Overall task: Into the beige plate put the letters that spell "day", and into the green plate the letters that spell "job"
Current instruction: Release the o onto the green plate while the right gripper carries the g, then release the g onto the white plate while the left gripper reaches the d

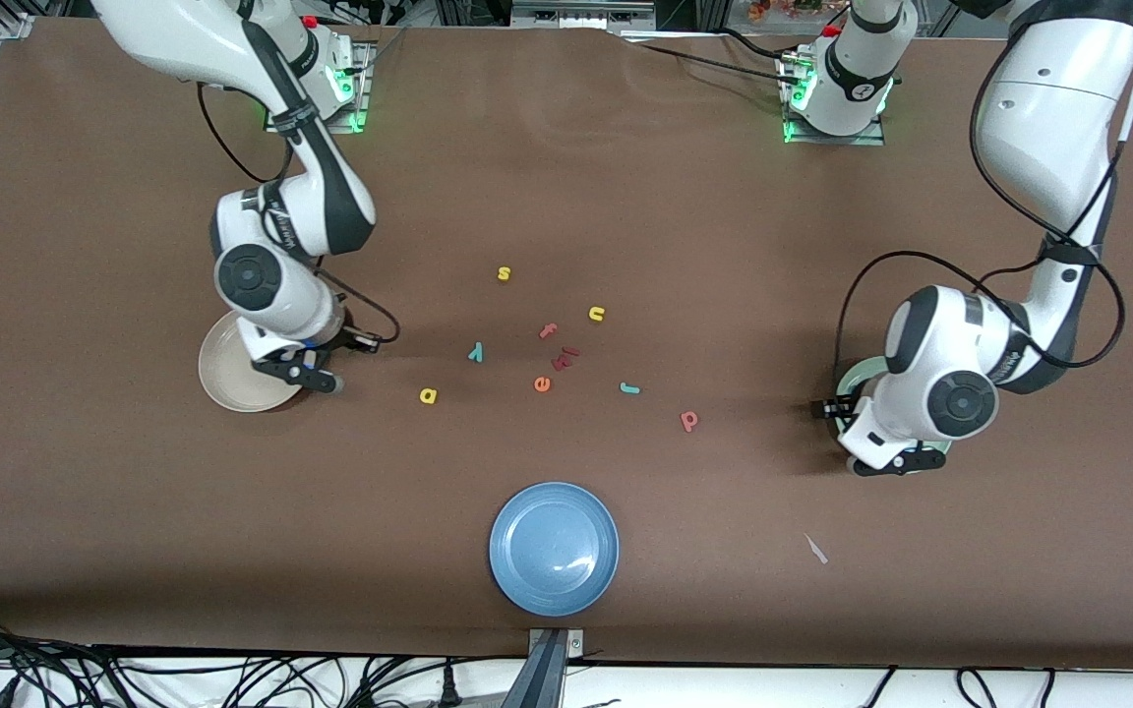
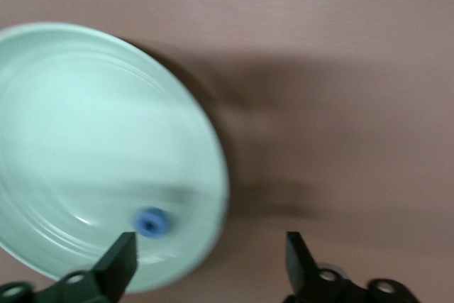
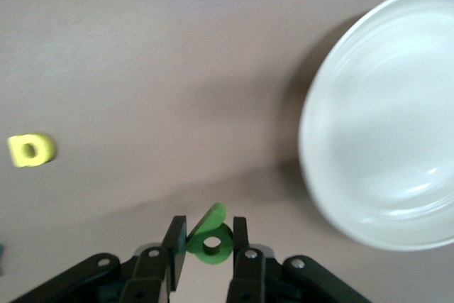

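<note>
My right gripper (image 3: 209, 221) is shut on a small green letter with a round bowl (image 3: 216, 215). It hangs over the table just beside the beige plate (image 3: 383, 125), off its rim (image 1: 232, 379). My left gripper (image 2: 209, 260) stands open over the edge of the green plate (image 2: 85, 125), in which a blue ring "o" (image 2: 150, 222) lies. On the table lie the yellow round-bowled letter (image 1: 428, 395), teal "y" (image 1: 475, 351), teal "j" (image 1: 629, 387) and pinkish-red letter (image 1: 689, 421).
Other letters lie mid-table: yellow "s" (image 1: 504, 273), yellow "u" (image 1: 596, 314), a red "f" (image 1: 548, 330), a dark red piece (image 1: 565, 358) and an orange "e" (image 1: 542, 383). A blue plate (image 1: 554, 547) sits near the front edge.
</note>
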{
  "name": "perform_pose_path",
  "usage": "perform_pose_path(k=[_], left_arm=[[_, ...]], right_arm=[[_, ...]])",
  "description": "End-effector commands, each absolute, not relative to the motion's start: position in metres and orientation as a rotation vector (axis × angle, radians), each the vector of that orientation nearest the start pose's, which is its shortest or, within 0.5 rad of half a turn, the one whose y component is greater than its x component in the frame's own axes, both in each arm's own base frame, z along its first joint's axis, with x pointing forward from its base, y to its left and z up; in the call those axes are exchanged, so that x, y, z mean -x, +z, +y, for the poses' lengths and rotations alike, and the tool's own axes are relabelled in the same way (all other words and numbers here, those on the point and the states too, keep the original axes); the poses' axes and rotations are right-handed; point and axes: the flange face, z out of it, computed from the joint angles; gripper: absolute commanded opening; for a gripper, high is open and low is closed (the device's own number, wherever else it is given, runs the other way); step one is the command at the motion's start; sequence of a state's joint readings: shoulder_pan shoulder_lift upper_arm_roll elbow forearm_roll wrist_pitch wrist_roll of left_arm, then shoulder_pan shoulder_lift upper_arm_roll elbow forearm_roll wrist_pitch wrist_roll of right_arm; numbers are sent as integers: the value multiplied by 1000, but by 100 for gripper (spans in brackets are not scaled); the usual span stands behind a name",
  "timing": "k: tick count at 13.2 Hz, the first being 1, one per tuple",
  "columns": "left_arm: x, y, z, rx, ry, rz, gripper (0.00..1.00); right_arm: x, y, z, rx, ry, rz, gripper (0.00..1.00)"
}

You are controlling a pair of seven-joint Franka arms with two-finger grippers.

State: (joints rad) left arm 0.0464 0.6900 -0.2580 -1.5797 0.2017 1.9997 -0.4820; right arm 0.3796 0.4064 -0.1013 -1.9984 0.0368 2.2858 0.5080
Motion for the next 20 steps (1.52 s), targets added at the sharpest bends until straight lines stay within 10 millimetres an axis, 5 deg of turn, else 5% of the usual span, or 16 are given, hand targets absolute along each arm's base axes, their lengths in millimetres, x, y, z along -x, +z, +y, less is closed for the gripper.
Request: perform_pose_path(k=[1, 5, 8, 10, 13, 20], left_arm=[[-652, 238, -162, 3028, 338, -429, 100], [-655, 259, -245, 3143, 328, -750, 99], [-649, 234, -278, 3160, 294, -807, 82], [-648, 221, -294, 3185, 257, -801, 72], [-657, 209, -302, 3193, 221, -772, 48], [-663, 203, -293, 3145, 174, -756, 50]], right_arm=[[-568, 247, 140, 3193, 188, 257, 0], [-567, 239, 94, 3212, 211, 113, 0], [-571, 239, 68, 3216, 215, 45, 14], [-570, 237, 67, 3216, 221, 37, 99], [-572, 238, 67, 3216, 225, 39, 100], [-577, 249, 82, 3167, 196, 99, 100]])
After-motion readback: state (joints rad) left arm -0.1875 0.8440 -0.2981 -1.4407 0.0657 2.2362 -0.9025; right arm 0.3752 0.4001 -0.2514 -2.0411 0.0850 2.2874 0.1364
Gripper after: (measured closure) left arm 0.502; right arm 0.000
